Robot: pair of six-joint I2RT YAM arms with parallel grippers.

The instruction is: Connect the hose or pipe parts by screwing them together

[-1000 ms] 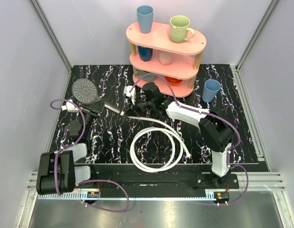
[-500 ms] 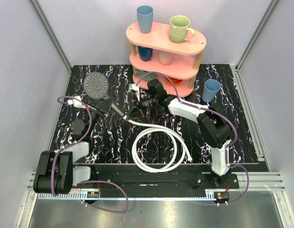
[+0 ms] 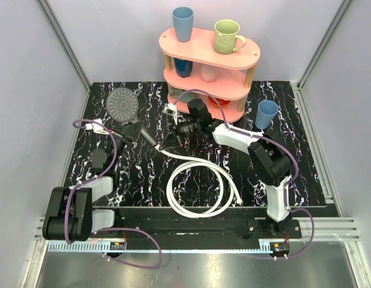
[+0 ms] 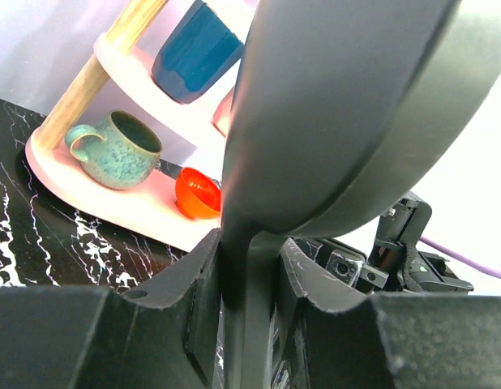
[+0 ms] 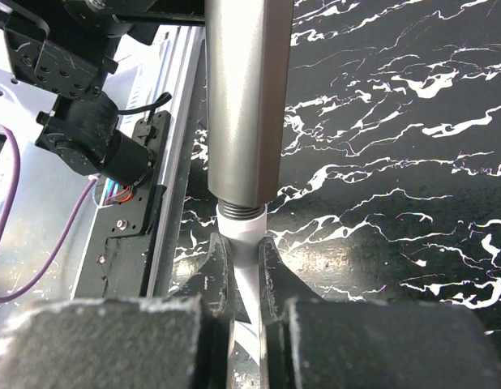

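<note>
The grey round-faced shower head (image 3: 122,103) is raised at the back left, and my left gripper (image 3: 130,129) is shut on its dark handle (image 3: 148,136). In the left wrist view the head (image 4: 340,105) fills the frame, its handle (image 4: 250,324) clamped in my left gripper (image 4: 249,275). The white hose (image 3: 197,186) lies coiled mid-table, one end lifted. My right gripper (image 3: 168,143) is shut on that white end fitting (image 5: 241,235). The fitting meets the handle's threaded tip (image 5: 238,211) end to end, with the threads still showing. The hose's other end (image 3: 238,197) lies loose.
A pink three-tier shelf (image 3: 209,51) with cups stands at the back, close behind my right arm. A blue cup (image 3: 266,114) stands on the table at the right. In the left wrist view a teal mug (image 4: 113,150) and an orange bowl (image 4: 195,193) sit on the shelf. Purple cables (image 3: 107,156) loop near the left arm.
The left gripper carried the shower head right and toward the back. The right gripper kept the hose end at the handle's tip. The coil shifted slightly.
</note>
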